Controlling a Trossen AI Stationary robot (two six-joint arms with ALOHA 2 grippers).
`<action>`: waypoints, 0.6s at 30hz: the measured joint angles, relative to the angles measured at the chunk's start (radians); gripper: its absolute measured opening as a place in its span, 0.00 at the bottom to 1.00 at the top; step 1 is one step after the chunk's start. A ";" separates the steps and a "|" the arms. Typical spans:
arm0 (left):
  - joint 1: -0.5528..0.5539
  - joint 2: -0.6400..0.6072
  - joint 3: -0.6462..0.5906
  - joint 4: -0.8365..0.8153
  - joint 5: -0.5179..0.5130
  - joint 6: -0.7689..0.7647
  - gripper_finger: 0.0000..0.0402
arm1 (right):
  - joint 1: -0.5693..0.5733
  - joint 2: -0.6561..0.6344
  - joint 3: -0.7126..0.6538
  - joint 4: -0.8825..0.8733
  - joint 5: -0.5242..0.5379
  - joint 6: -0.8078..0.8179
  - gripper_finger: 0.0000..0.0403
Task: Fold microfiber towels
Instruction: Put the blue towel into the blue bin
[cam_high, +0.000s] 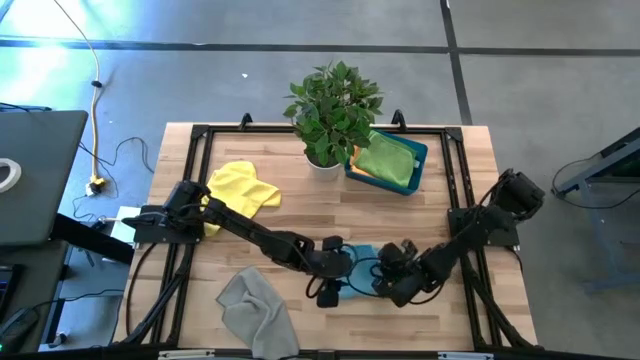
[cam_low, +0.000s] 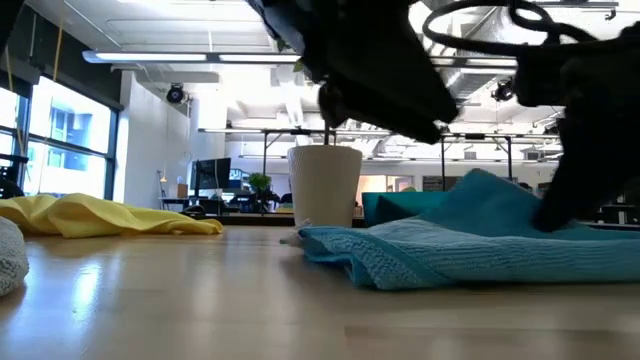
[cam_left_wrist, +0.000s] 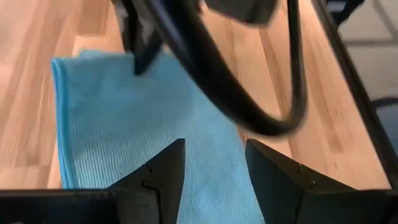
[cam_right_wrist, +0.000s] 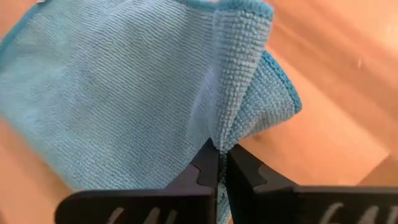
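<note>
**Q:** What is nearest the front edge of the bench?

**A:** A grey towel (cam_high: 258, 312) lies crumpled at the front left of the wooden bench (cam_high: 450, 180). Just beyond it, at front centre, the two dark arms meet over a light blue towel (cam_high: 360, 262) lying on the wood.

**Q:** What are the arms doing with it?

**A:** The right end effector (cam_right_wrist: 219, 163) has its fingers pressed together on a pinched fold of the light blue towel, so the cloth rises in a small ridge at the grip. The left end effector (cam_left_wrist: 212, 167) hangs just above the same towel with its fingers apart, holding nothing; blue cloth shows between them. From bench height, one part of the towel is lifted while the rest lies rumpled on the surface.

**Q:** And farther back?

**A:** A yellow towel (cam_high: 245, 187) lies bunched on the left, near the left arm's base. At the back centre stands a leafy potted plant (cam_high: 330, 110) in a white pot. Just right of it sits a teal bin (cam_high: 418, 160) holding a green towel (cam_high: 388, 160).
</note>
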 joint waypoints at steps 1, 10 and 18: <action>-0.004 -0.008 0.000 -0.031 0.000 0.000 0.39 | -0.014 -0.002 0.000 -0.001 0.000 -0.033 0.00; -0.038 -0.071 0.000 -0.249 -0.074 0.000 0.39 | -0.179 -0.108 0.002 -0.052 0.084 -0.337 0.00; -0.063 -0.132 0.000 -0.371 -0.222 -0.009 0.39 | -0.452 -0.277 0.003 -0.128 0.087 -0.543 0.00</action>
